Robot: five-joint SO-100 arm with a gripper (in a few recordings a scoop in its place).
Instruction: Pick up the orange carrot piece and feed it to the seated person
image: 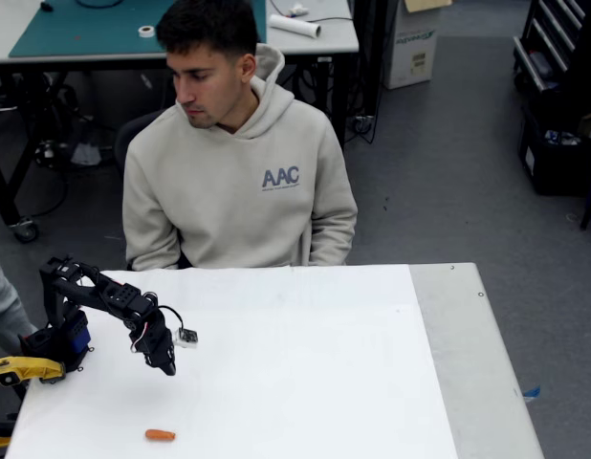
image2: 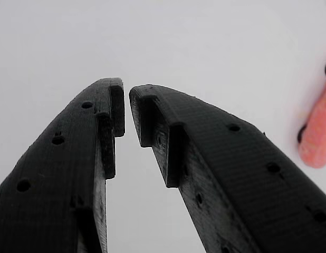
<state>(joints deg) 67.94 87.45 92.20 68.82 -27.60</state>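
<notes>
Gripper: black gripper [image: 164,361] hangs over the left part of the white table [image: 305,382], tips pointing down; in the wrist view the gripper [image2: 126,103] has its jaws nearly together, a thin gap at the tips, nothing between them.
Carrot: orange carrot piece [image: 160,435] lies flat near the table's front edge, below the gripper and apart from it; at the wrist view's right edge [image2: 317,138].
Person: seated person [image: 236,163] in a beige hoodie behind the table, head turned toward the arm.

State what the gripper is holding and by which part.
Nothing. The gripper is nearly shut with nothing between its tips; the carrot lies on the table, apart from it.
</notes>
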